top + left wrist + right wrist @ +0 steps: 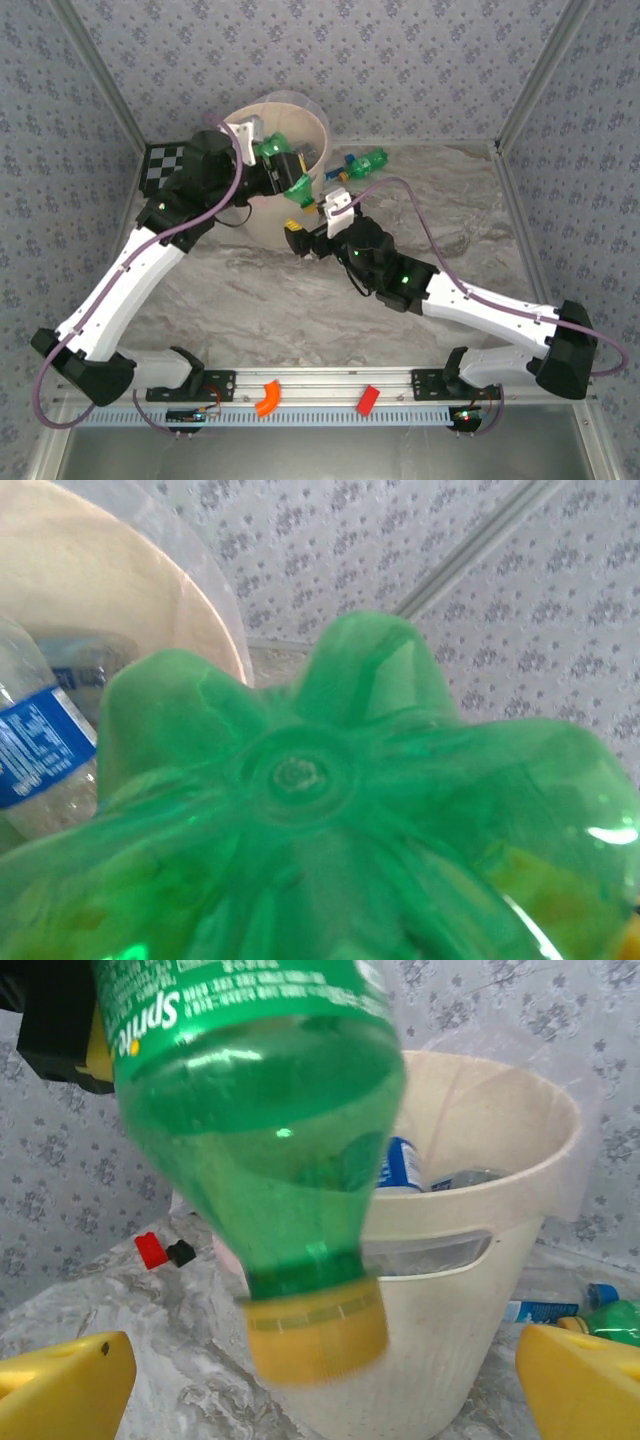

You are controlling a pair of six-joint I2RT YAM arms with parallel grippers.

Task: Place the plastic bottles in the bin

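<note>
**Green bottle hangs at the bin's rim, gripped from one side**

The left end effector (285, 172) pinches a green plastic drink bottle with a yellow cap (260, 1140) around the middle of its body. The bottle hangs cap-down at the near edge of the large round pale beige plastic bin (315, 125). The left fingers are mostly hidden behind the bottle, so I judge the grip from the bottle hanging in the air. The right end effector (320, 1388) is spread wide, its yellow fingers (60, 1390) standing clear of the bottle on either side.

Risks, as I judge them:
- The bottle looks to sit across the rim, not well inside it. Let go here, it could strike the edge and tumble onto the marbled counter (300, 300).
- The body is slick and rounded, so a light pinch around the middle could let it slide out early.
- The right fingers are close below, and a swing of the bottle could knock the cap against them.
- The cap could snag the thin clear liner (590, 1160).

Count:
- Green bottles: two, one held and one lying on the counter to the right of the bin (365, 165).
- Bottles inside the bin: at least two, a clear one with a blue label (40, 750) and another clear one (470, 1175). I cannot tell whether there are more.
- Bins: one.
- Blocks on the near rail: one red (368, 400) and one curved orange (267, 397).
</note>
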